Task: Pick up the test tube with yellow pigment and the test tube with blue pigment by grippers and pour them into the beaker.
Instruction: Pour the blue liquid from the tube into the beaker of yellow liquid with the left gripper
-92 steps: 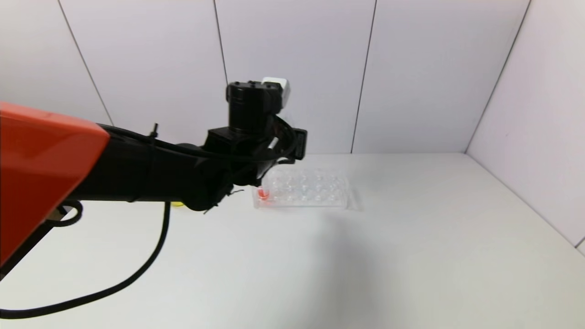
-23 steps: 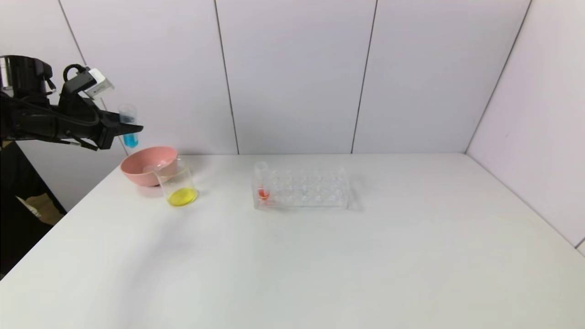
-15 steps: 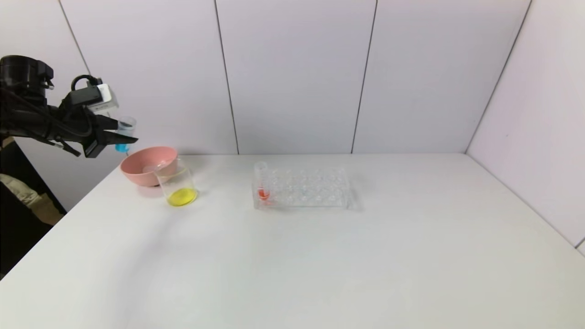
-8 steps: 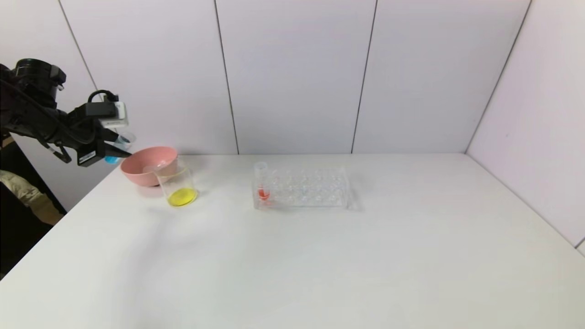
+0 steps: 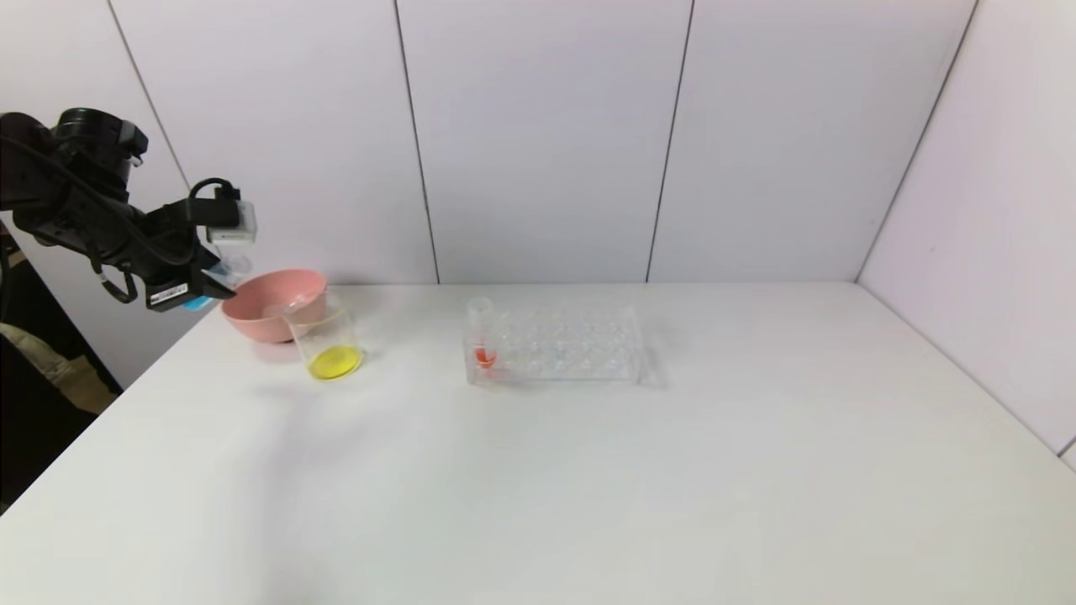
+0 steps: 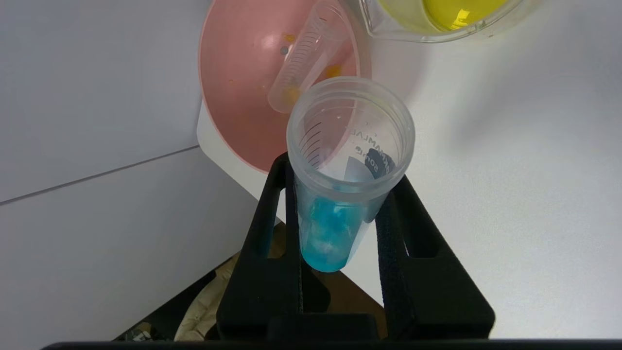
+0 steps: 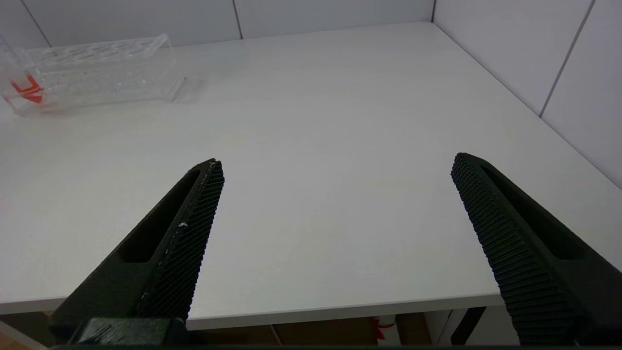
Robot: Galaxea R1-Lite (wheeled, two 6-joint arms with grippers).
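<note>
Beside the pink bowl [image 5: 274, 304] at the tabletop's [image 5: 538, 470] left edge, the left tool [image 6: 340, 204] pinches the light, slick test tube with blue pigment [image 6: 340, 194] in its closed end, a sound hold for tipping.

Beaker [image 6: 437, 19] cut off; rack [image 7: 92, 73] partly cropped.

The head view looks forward and down across the white counter [image 5: 588, 470] to the panelled wall. The left wrist view sits close above the pink bowl [image 6: 243, 87], which the head view shows too. The right wrist view looks low across the counter at the clear rack [image 7: 92, 73], shared with the head view.
</note>
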